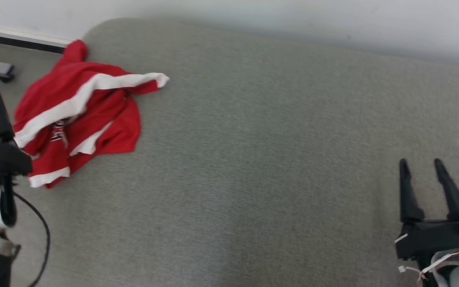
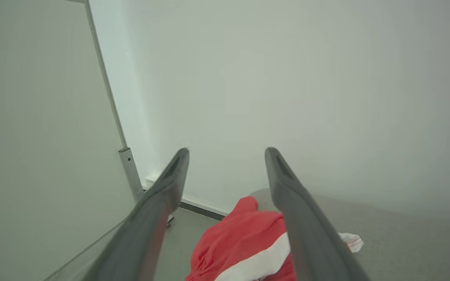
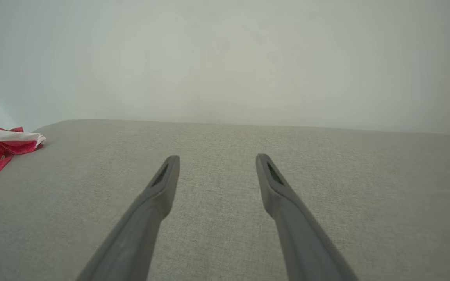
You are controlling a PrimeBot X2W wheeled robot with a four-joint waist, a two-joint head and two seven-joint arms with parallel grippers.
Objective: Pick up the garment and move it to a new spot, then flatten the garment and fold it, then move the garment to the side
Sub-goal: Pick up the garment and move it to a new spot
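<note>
Broad grey woven-textile surface (image 1: 253, 159) with a crumpled red cloth garment (image 1: 78, 115) at its far left corner.
The garment lies in soft folds with white stripe bands; its chest lettering is creased and unreadable. The left gripper (image 2: 227, 150), with long dark tapered fingers spread apart and empty, hovers just beside it. The right gripper (image 1: 420, 163), likewise spread, is well apart.

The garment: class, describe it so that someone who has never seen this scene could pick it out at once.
A wide grey padded surface runs up to a white wall. At its far left corner, close to the left gripper, lies the garment in a crumpled heap. It is bright red with broad white bands, where all around it is grey, white or black.
</note>
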